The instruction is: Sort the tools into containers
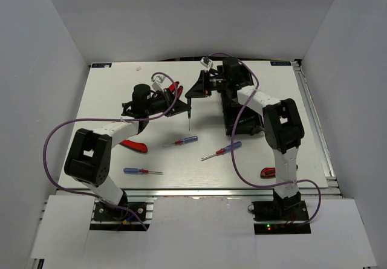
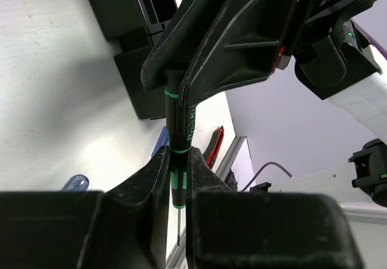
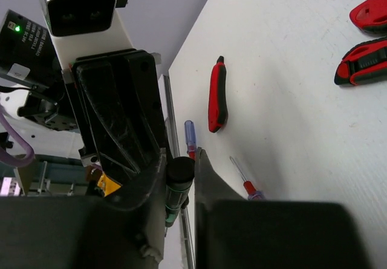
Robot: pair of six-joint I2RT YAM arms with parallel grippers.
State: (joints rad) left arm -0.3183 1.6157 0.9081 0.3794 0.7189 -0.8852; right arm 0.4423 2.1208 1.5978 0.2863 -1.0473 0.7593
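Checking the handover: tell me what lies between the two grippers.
The thin screwdriver, clamped by the left gripper and the right gripper; the left wrist view shows it.

**Q:** Which lettering can be read?

**A:** Left wrist view: green print runs along the black handle of the screwdriver (image 2: 179,121). It is partly hidden. The letters "P" and "Ki" can be made out, but the full word cannot.

**Q:** Are there other labels?

**A:** Right wrist view: a white sticker (image 3: 17,38) on a dark housing has dark print too small to read. Top view: one blue sticker (image 1: 100,65) sits at the far left corner of the table (image 1: 121,87). A second blue sticker (image 1: 279,64) sits at the far right. Neither is legible.
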